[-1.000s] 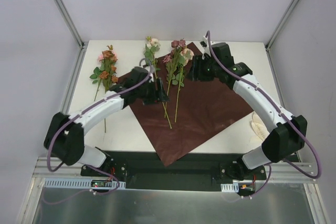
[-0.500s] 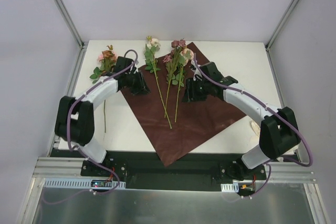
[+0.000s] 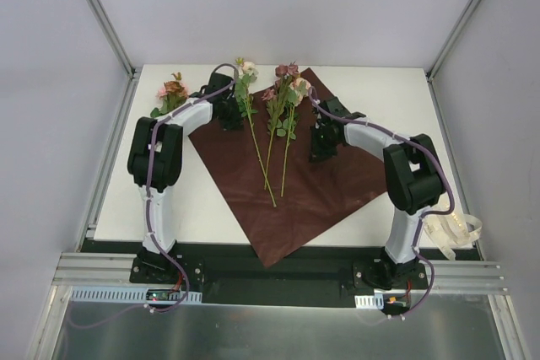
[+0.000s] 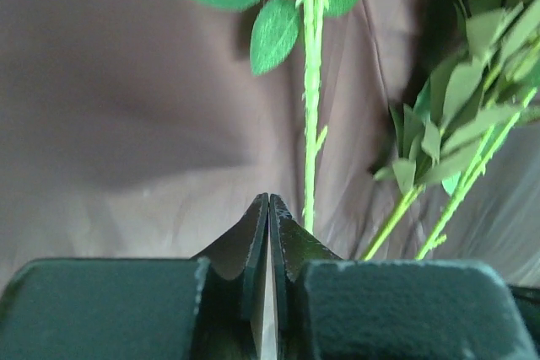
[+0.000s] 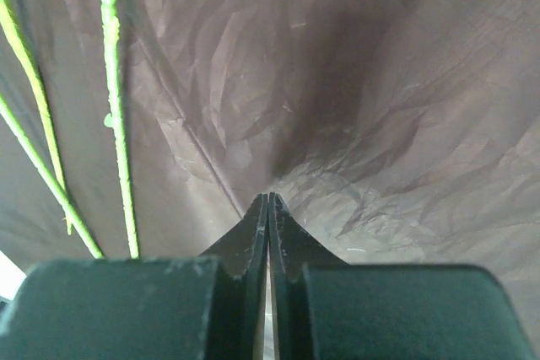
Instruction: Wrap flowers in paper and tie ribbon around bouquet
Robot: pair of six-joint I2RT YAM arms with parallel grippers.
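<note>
left gripper (image 4: 268, 201): jaws pressed together, tips at the paper (image 3: 325, 196), pinch unclear | right gripper (image 5: 268, 198): jaws closed on a pinch of paper, creases meeting at its tips | flowers (image 3: 277, 120): lay on the paper between both grippers | ribbon (image 3: 453, 229): at the table's (image 3: 380, 90) right near edge

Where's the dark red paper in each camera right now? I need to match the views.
Top external: the paper lies as a diamond in the middle of the picture.
Left wrist: the paper fills the background behind the leaves.
Right wrist: the paper, creased, fills nearly the whole picture.
Shared landmark: the green stems lying on it, centre and right in left wrist, far left in right wrist.
</note>
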